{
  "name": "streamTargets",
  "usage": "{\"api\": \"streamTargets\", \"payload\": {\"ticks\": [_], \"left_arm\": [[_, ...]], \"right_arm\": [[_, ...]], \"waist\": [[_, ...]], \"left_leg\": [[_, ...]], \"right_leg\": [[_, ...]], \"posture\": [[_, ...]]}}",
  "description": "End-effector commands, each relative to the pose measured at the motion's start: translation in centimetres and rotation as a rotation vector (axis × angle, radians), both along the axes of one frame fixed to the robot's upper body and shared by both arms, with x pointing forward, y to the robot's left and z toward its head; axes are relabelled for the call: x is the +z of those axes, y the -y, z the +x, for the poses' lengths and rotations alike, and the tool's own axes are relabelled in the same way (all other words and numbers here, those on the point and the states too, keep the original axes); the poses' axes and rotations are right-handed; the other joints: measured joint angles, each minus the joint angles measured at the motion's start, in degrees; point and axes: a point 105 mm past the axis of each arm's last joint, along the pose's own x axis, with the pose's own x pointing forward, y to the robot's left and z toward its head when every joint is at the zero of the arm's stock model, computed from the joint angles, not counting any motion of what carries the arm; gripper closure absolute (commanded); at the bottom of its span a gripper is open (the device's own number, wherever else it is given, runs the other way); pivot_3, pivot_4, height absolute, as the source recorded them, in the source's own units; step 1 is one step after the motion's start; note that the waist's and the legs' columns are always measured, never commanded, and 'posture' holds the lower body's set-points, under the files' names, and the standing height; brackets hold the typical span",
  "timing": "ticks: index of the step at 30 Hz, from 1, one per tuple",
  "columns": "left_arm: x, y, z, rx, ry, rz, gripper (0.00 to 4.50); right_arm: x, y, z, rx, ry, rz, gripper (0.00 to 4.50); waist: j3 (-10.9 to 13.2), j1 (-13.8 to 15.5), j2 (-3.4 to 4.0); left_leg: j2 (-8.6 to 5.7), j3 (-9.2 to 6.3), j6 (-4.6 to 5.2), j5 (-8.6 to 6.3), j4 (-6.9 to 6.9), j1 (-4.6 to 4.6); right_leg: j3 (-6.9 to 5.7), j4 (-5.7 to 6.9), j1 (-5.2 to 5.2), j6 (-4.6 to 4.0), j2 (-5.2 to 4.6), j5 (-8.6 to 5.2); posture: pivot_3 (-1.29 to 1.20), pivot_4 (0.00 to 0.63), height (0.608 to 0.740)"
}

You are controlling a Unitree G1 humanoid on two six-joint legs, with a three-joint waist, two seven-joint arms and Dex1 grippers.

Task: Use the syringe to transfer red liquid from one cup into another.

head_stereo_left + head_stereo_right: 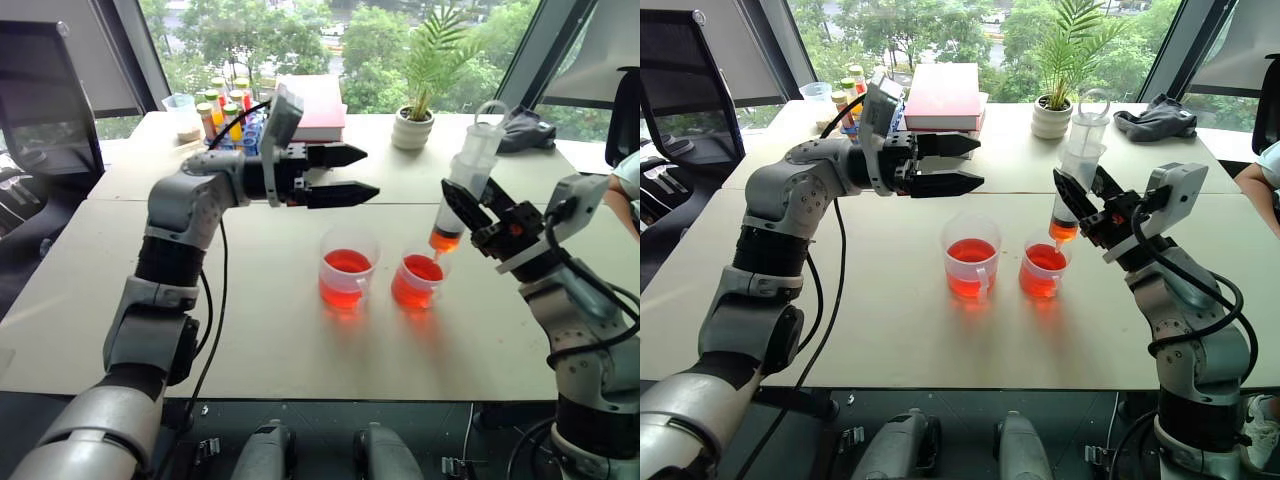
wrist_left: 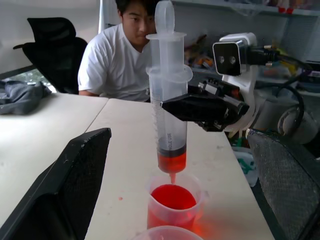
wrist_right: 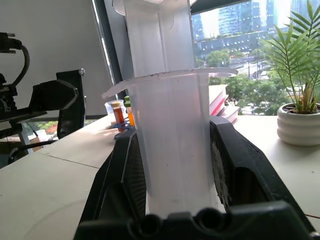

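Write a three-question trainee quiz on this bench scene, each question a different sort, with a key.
1. True or false: the right pincer grips the syringe.
2. The syringe tip hangs over which cup: A) the taller cup B) the shorter cup?
3. Fill in: the left pincer is open and holds ____.

Key: 1 true; 2 B; 3 nothing.

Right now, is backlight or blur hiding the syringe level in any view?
Left wrist view: syringe sharp, red liquid plain above the small cup, own fingers blurred. Right wrist view: barrel too close, level cut off. Head views: windows bright, table evenly lit.
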Motion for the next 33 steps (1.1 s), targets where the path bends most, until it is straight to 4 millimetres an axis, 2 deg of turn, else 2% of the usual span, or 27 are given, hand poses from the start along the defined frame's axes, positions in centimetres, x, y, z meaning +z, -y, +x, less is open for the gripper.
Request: {"api": "streamTargets", "payload": {"ticks": [1, 12, 19, 22, 26, 27, 33], "left_arm": [[2.4, 1.7, -0.5, -0.024, 0.069, -0.035, 0.04], [3.6, 6.2, -0.6, -0.109, 0.06, -0.06, 0.04], [3.4, 7.8, 0.2, -0.09, 0.056, -0.061, 0.04], [3.5, 8.0, 0.2, -0.097, 0.048, -0.071, 0.88], [3.9, 8.1, 0.2, -0.108, 0.037, -0.089, 2.91], [4.0, 8.2, 0.2, -0.11, 0.036, -0.092, 3.11], [3.4, 8.2, 0.2, -0.114, 0.041, -0.066, 3.11]], "right_arm": [[0.7, -0.8, -0.9, 0.005, 0.07, -0.023, 3.12], [0.6, -1.8, -1.1, 0.006, 0.083, -0.045, 3.12], [0.9, -2.1, -1.3, 0.01, 0.091, -0.057, 3.12], [1.0, -2.2, -1.3, 0.013, 0.091, -0.063, 3.12], [1.0, -2.3, -1.3, 0.014, 0.089, -0.065, 3.12], [1.0, -2.4, -1.3, 0.015, 0.088, -0.066, 3.12], [1.1, -2.5, -1.3, 0.018, 0.085, -0.069, 3.12]], "waist": [[0.0, 0.1, 0.0], [0.0, 0.1, -0.01], [0.0, 0.1, -0.02], [0.0, 0.2, -0.02], [0.0, 0.1, -0.02], [0.0, 0.1, -0.02], [0.0, 0.2, -0.02]], "left_leg": [[0.0, -0.01, 0.0, 0.0, 0.0, -0.01], [0.01, -0.04, 0.0, 0.0, -0.01, -0.02], [0.01, -0.05, 0.01, -0.01, -0.01, -0.03], [0.01, -0.06, 0.01, -0.01, -0.02, -0.04], [0.01, -0.07, 0.01, -0.01, -0.02, -0.05], [0.01, -0.07, 0.01, -0.01, -0.02, -0.05], [0.02, -0.08, 0.01, -0.01, -0.02, -0.05]], "right_leg": [[0.0, -0.01, 0.0, 0.0, 0.02, 0.0], [0.01, -0.04, 0.0, 0.0, 0.09, -0.01], [0.01, -0.06, 0.0, 0.0, 0.09, -0.01], [0.01, -0.07, 0.0, 0.0, 0.1, -0.01], [0.0, -0.07, 0.0, 0.0, 0.11, -0.01], [0.01, -0.07, 0.0, 0.0, 0.11, -0.01], [0.01, -0.07, 0.0, 0.0, 0.11, -0.01]], "posture": [[0.0, 0.15, 0.74], [0.0, 0.15, 0.74], [0.0, 0.15, 0.74], [0.0, 0.15, 0.74], [0.0, 0.15, 0.74], [0.0, 0.15, 0.74], [0.0, 0.15, 0.74]]}}
